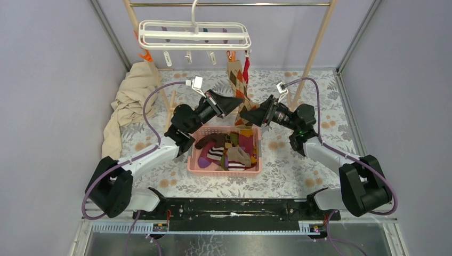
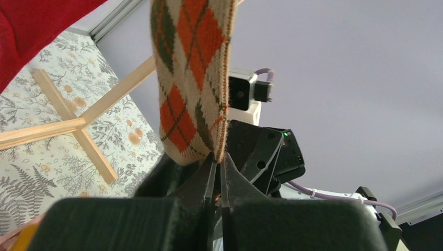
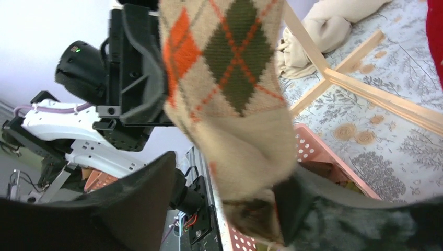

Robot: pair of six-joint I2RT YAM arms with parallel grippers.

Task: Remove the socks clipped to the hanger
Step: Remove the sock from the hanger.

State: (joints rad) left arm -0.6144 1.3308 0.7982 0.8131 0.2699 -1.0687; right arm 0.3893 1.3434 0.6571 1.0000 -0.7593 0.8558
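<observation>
The white hanger hangs from the rail at the back. A brown argyle sock and a red sock hang from its right-hand clips. My left gripper is shut on the argyle sock's lower edge, pinched at the fingertips. My right gripper is open, with the sock's beige toe hanging between its fingers and lying against the right finger. The red sock shows at the edge of both wrist views.
A pink basket holding several socks sits below the grippers; its rim shows in the right wrist view. A beige cloth is heaped at the left. Wooden rack posts and feet stand on the floral table.
</observation>
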